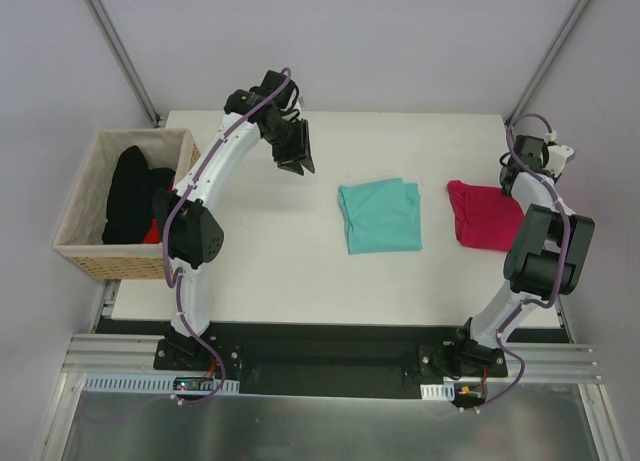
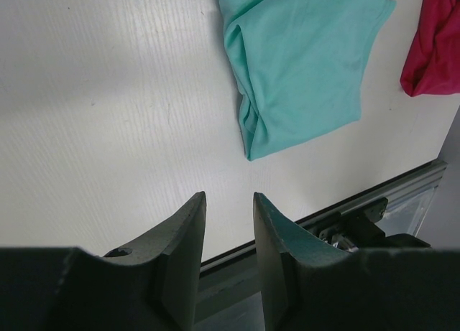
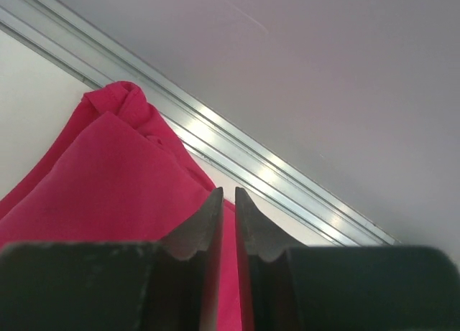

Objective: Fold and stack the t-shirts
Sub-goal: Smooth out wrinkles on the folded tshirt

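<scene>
Seen from above, the right arm (image 1: 548,243) covers the right edge of the red t-shirt (image 1: 482,217). The left wrist view crops the teal t-shirt (image 2: 302,65) at the top. In the basket (image 1: 85,256), dark clothing (image 1: 128,191) hides most of a red item (image 1: 152,231).

Two folded shirts on the table (image 1: 270,271) — one teal t-shirt (image 1: 381,216) in the middle, one red t-shirt (image 1: 484,214) to the right. One wicker basket (image 1: 95,259) at the left, one black heap (image 1: 128,193) and one red scrap (image 1: 152,231) inside. Two arms — left arm (image 1: 215,171), right arm (image 1: 540,246).

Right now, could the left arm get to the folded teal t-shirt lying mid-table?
Probably yes: the left gripper hovers beside the teal t-shirt, with only bare white table between them.
</scene>
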`<action>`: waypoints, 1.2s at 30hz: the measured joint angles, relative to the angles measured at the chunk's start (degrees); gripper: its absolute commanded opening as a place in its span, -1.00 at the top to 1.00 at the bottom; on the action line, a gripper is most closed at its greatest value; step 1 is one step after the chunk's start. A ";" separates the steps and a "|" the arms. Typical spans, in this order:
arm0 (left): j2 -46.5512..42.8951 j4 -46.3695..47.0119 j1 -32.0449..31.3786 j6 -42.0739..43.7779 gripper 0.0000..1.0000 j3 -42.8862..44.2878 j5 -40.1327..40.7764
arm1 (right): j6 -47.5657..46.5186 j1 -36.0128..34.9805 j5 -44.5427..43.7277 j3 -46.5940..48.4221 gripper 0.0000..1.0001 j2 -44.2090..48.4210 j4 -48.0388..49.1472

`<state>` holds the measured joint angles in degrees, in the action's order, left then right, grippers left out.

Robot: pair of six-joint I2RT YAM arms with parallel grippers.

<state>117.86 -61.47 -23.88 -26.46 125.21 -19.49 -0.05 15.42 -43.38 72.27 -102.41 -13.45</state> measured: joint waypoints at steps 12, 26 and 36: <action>-0.02 -0.31 0.00 0.02 0.36 0.07 -0.02 | 5.25 -0.15 -7.54 7.98 0.64 -2.36 -10.88; -0.87 -0.28 0.00 0.04 0.36 -1.27 0.02 | 9.44 -0.68 -14.49 11.61 0.22 -5.22 -20.06; -3.13 -0.52 0.00 0.07 0.38 -4.22 0.37 | 14.82 0.35 -10.16 9.03 0.28 -5.25 -21.18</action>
<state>114.74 -62.00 -23.88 -26.39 120.99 -19.11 14.76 15.77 -53.54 81.30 -107.66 -34.63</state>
